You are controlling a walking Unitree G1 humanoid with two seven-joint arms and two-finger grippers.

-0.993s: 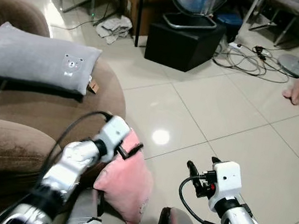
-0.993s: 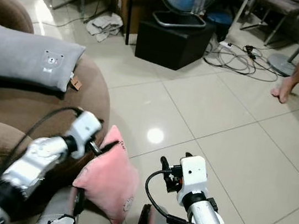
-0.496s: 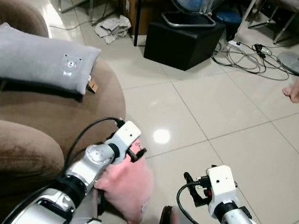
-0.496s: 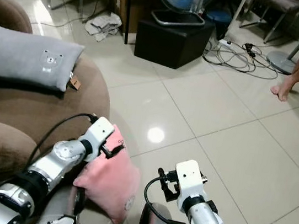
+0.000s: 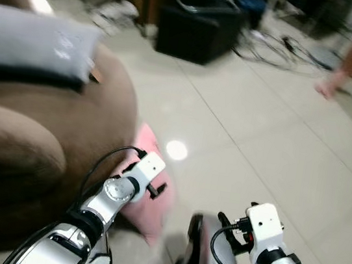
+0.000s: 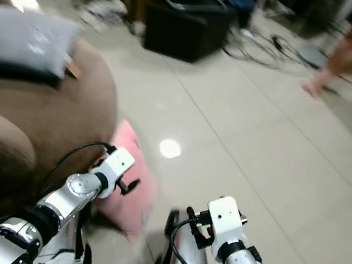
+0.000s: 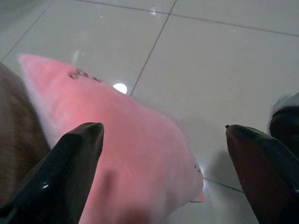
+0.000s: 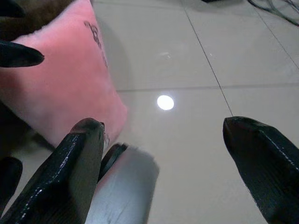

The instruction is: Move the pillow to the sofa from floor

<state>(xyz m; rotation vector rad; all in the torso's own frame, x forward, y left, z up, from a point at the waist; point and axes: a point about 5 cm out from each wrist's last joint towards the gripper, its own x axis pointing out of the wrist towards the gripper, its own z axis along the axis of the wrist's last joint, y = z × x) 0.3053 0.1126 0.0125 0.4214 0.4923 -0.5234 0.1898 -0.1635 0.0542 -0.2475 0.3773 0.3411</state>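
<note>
Beige tile floor (image 5: pixel 273 139): glossy, one round light glare near the pink pillow.
Brown sofa (image 5: pixel 24 137): rounded, at the robot's left, blurred.
Grey pillow (image 5: pixel 34 43): flat on the sofa seat, small tag at its near corner.
Black box (image 5: pixel 196 33): on the floor beyond the sofa, cables (image 5: pixel 293 47) spread beside it.
Person's legs (image 6: pixel 345 51): bare feet on the tiles, far right.
Pink pillow (image 7: pixel 126 154): on the floor, leaning against the sofa's base; dark lettering near its upper corner; also at (image 8: pixel 60 88).
Left gripper (image 7: pixel 163 172): low, just over the pink pillow, fingers (image 7: pixel 70 163) spread wide either side of it, nothing clasped; one finger in front of the pillow's face, contact unclear.
Right gripper (image 8: pixel 163 154): low over the tiles beside the pillow, fingers (image 8: pixel 70 172) wide apart, nothing held.
Robot's leg (image 5: pixel 210 261): grey, blurred, between the two arms, close to the pillow's lower edge.
</note>
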